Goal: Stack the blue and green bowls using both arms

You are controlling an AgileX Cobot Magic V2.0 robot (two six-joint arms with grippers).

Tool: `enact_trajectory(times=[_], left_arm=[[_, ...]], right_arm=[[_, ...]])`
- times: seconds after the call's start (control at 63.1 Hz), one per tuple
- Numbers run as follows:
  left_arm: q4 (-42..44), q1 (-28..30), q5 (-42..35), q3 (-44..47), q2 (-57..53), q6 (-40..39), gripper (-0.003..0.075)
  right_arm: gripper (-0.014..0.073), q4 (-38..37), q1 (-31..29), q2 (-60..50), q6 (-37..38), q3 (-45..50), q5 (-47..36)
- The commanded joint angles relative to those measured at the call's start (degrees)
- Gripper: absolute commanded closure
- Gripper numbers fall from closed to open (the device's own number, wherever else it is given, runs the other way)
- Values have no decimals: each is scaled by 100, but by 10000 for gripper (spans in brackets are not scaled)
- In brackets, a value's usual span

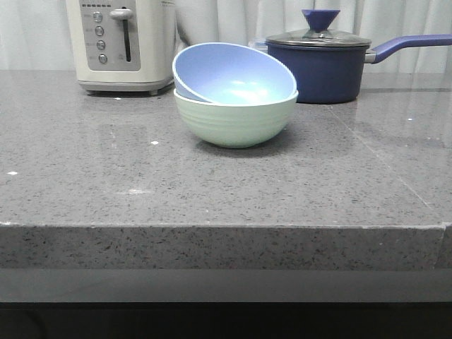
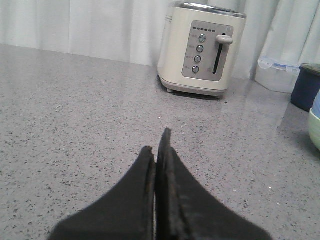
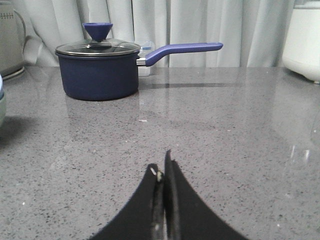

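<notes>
The blue bowl (image 1: 229, 73) rests tilted inside the green bowl (image 1: 234, 120), which stands upright on the grey counter in the front view. Neither arm shows in the front view. In the left wrist view my left gripper (image 2: 157, 142) is shut with nothing between its fingers, low over bare counter; a sliver of the green bowl (image 2: 315, 129) shows at the frame's edge, well apart from it. My right gripper (image 3: 161, 162) is shut and empty too, above bare counter, with the green bowl's rim (image 3: 2, 107) just at the frame's edge.
A cream toaster (image 1: 121, 44) stands behind the bowls to the left. A dark navy lidded saucepan (image 1: 319, 65) with a long handle sits behind them to the right. A white appliance (image 3: 302, 40) stands at the far right. The counter's front edge (image 1: 226, 227) runs across.
</notes>
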Motion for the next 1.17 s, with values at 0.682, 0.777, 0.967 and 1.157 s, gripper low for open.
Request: enact_trajectory(times=[0.682,0.777,0.967,1.157], left_arm=[[-51,-34,-509,27,-98,16,740],[-51,-34,-509,27,-98,16,740],[-51,-34,-509,27,-98,16,740],[-51,-34,-509,27,-98,16,740]], right_arm=[[657,187,-26,-117,-39,-93,-386],[657,187,-26,-117,-39,-93,-392],[657,187,-26,-117,-39,-93,-392],[657,187,-26,-117,-39,-93,-392]])
